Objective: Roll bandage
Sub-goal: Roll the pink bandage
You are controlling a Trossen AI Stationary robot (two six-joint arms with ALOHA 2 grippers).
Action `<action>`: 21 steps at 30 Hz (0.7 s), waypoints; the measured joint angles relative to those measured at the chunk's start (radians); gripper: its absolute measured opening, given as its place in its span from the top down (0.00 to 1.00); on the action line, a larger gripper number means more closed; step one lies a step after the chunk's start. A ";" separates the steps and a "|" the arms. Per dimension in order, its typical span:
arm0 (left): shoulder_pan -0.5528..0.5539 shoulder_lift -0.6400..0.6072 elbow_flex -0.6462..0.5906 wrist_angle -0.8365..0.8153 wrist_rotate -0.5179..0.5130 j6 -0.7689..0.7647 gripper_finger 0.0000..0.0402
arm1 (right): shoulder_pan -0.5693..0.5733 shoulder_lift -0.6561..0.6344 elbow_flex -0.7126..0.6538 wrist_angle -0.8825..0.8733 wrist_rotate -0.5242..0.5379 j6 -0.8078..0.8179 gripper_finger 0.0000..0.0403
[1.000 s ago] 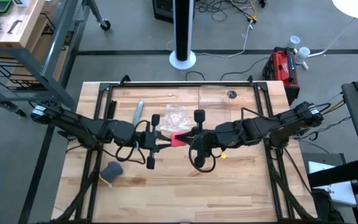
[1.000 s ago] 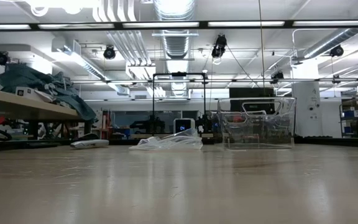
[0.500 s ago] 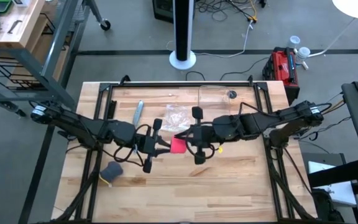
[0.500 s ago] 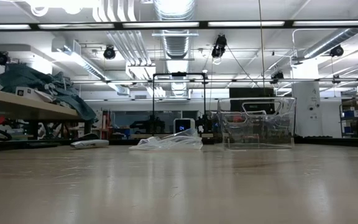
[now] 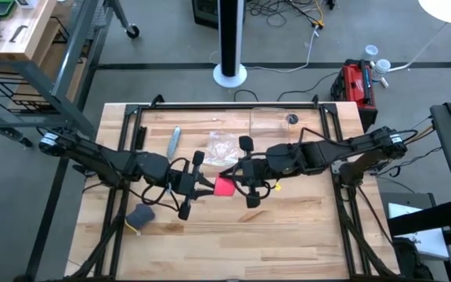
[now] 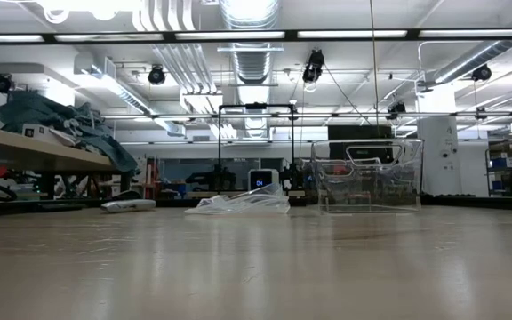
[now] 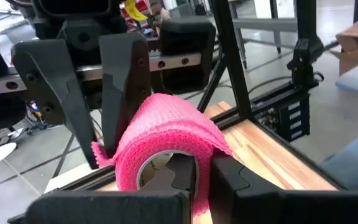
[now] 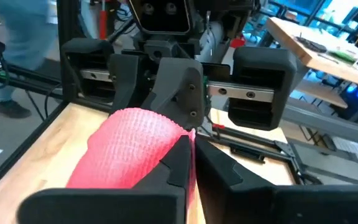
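Bandage (image 7: 166,140) roll pinched between both nearly closed tools, apparently.

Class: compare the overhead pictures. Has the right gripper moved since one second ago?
Hardly. The right gripper has stayed in nearly the same place, beside the bandage.

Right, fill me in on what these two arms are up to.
Both arms meet over the middle of the wooden table, working a pink bandage roll between them. The left gripper is shut on the bandage roll's rim. The right gripper has its fingers nearly together at the bandage's loose edge. A clear plastic bag lies behind them.
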 joint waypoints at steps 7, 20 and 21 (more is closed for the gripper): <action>0.000 0.000 0.000 0.012 -0.005 -0.005 0.98 | -0.021 -0.004 0.007 -0.013 0.016 -0.025 0.78; -0.002 -0.002 0.003 0.120 -0.012 -0.022 0.98 | -0.052 -0.001 0.005 -0.108 0.021 0.070 0.67; -0.002 -0.002 0.003 0.125 -0.015 -0.025 0.98 | -0.053 -0.004 0.005 -0.116 0.028 0.070 0.67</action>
